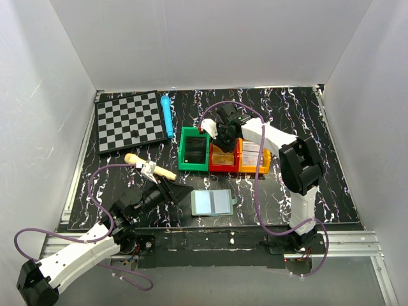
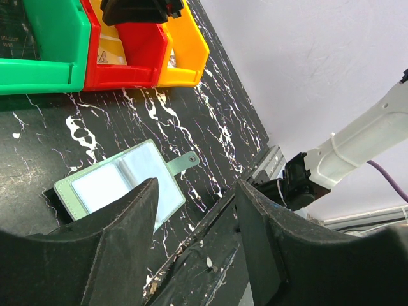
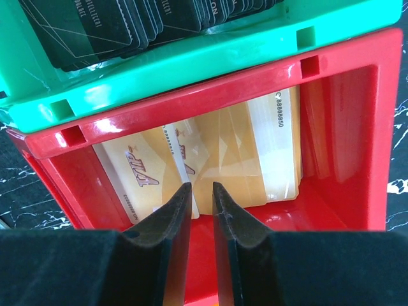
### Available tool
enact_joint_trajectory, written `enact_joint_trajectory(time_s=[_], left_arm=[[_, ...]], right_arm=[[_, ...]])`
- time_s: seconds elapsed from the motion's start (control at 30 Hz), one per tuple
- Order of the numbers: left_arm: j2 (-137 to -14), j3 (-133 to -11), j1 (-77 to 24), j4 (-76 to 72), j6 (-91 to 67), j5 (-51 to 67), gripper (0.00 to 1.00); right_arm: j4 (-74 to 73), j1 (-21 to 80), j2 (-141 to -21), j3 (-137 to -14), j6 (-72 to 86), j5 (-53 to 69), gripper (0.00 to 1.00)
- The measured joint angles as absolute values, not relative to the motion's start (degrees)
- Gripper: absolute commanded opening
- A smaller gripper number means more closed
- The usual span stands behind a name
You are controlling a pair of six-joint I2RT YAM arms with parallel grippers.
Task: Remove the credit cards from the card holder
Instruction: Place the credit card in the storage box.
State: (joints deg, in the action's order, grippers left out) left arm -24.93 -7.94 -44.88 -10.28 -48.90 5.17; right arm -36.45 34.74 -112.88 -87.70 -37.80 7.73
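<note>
The card holder (image 1: 213, 202) is laid open on the near middle of the table (image 1: 319, 127), pale blue panels up and its tab to the right. The left gripper (image 2: 196, 186) is positioned just left of it, jaws half open, with nothing grasped. The right gripper (image 3: 201, 187) is poised over the red bin (image 3: 191, 95), jaws slightly parted and empty. Gold cards (image 3: 255, 159) are seen lying inside that bin, and the green bin (image 3: 159, 70) is set against its left side.
</note>
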Motion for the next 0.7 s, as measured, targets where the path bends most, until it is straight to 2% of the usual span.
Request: enact_joint_trajectory(time_s=[0.07, 0.1, 0.17, 0.27, 0.43, 0.53, 0.6, 0.63, 0.7], left_arm=[[-24.93, -7.94, -44.88, -10.28, -48.9, 5.17, 0.52], [-24.93, -7.94, -44.88, -10.28, -48.9, 5.17, 0.52], [-24.95, -7.94, -44.88, -10.28, -48.93, 5.17, 0.53], [-24.99, -7.94, -44.88, -10.15, -48.97, 5.15, 0.61], [-24.91, -7.97, -44.88, -8.62, -49.15, 4.03, 0.74], [-24.99, -8.01, -44.88, -7.22, -49.95, 2.74, 0.76], [-25.74, -8.45, -44.88, -5.8, -50.41, 1.83, 0.77], [-26.52, -9.04, -44.88, -4.89, -50.48, 1.54, 0.77], [-28.34, -10.55, -44.88, -3.11, -50.59, 1.23, 0.83]], right_arm=[[-35.94, 34.74, -112.88, -87.72, -37.47, 7.51, 0.28], [-35.68, 34.74, -112.88, -87.79, -37.26, 7.25, 0.34], [-34.85, 34.74, -112.84, -87.99, -36.47, 6.46, 0.34], [-32.36, 34.74, -111.48, -87.99, -34.72, 4.27, 0.35], [-29.12, 35.42, -102.04, -87.99, -26.81, -1.63, 0.47], [-27.88, 37.26, -95.13, -87.24, -21.69, -4.71, 0.53], [-26.72, 39.88, -89.78, -84.58, -18.04, -6.5, 0.62], [-26.59, 41.34, -87.22, -82.76, -15.75, -7.07, 0.75], [-26.68, 43.9, -82.54, -78.17, -8.75, -6.22, 0.87]])
